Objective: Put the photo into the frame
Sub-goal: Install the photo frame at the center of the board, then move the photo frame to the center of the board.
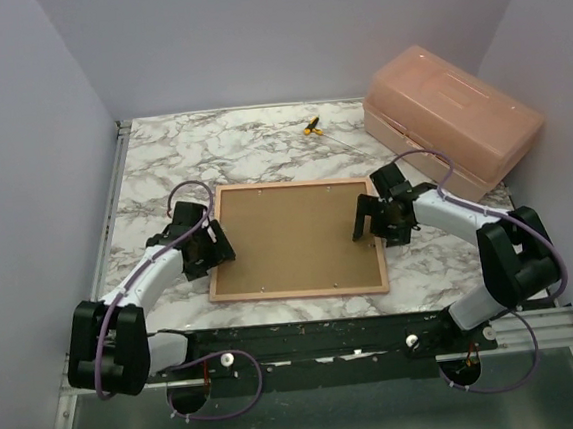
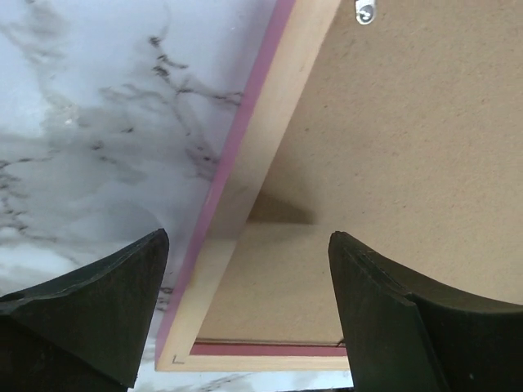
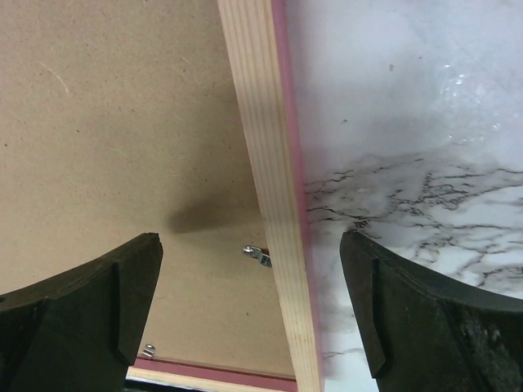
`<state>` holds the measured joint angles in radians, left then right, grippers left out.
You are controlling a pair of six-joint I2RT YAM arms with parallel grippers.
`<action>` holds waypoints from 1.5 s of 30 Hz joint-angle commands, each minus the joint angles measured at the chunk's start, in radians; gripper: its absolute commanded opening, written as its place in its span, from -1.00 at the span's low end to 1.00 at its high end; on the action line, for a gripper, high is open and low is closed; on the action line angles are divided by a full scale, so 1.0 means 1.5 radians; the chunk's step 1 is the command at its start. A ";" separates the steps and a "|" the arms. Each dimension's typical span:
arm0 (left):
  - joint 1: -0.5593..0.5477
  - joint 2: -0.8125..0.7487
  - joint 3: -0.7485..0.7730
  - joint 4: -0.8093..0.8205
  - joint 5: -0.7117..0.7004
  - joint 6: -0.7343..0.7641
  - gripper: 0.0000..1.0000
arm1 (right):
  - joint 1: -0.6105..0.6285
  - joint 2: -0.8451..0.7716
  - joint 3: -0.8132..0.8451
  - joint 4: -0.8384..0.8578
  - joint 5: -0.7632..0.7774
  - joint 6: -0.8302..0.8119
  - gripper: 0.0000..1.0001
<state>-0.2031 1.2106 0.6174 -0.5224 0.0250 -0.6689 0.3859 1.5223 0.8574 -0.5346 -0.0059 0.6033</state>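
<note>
The frame (image 1: 298, 293) lies back-up on the marble table, its light wood rim around a brown backing board (image 1: 296, 236). The photo is hidden. My left gripper (image 1: 212, 243) stands open over the frame's left edge. In the left wrist view its fingers (image 2: 106, 302) straddle the wood rim (image 2: 270, 139) near a corner. My right gripper (image 1: 372, 217) is open over the right edge. In the right wrist view the rim (image 3: 261, 139) and a small metal clip (image 3: 258, 255) lie between its open jaws.
A salmon plastic box (image 1: 454, 120) stands at the back right, close behind the right arm. A small yellow-and-black object (image 1: 311, 126) lies at the back of the table. Walls close in the table on the left, back and right.
</note>
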 commanded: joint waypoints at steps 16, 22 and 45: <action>-0.160 -0.031 -0.039 0.100 0.156 -0.085 0.50 | -0.035 -0.091 -0.044 -0.017 0.002 0.031 0.97; -0.224 -0.112 -0.078 0.071 0.122 -0.150 0.49 | -0.039 -0.109 -0.058 -0.049 0.085 0.054 0.96; -0.137 0.134 0.138 -0.003 -0.041 -0.041 0.59 | -0.045 -0.080 -0.063 -0.038 0.088 0.039 1.00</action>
<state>-0.4244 1.3304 0.7551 -0.5461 -0.0010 -0.7677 0.3206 1.3876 0.7712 -0.6025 0.1341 0.6575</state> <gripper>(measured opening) 0.820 0.997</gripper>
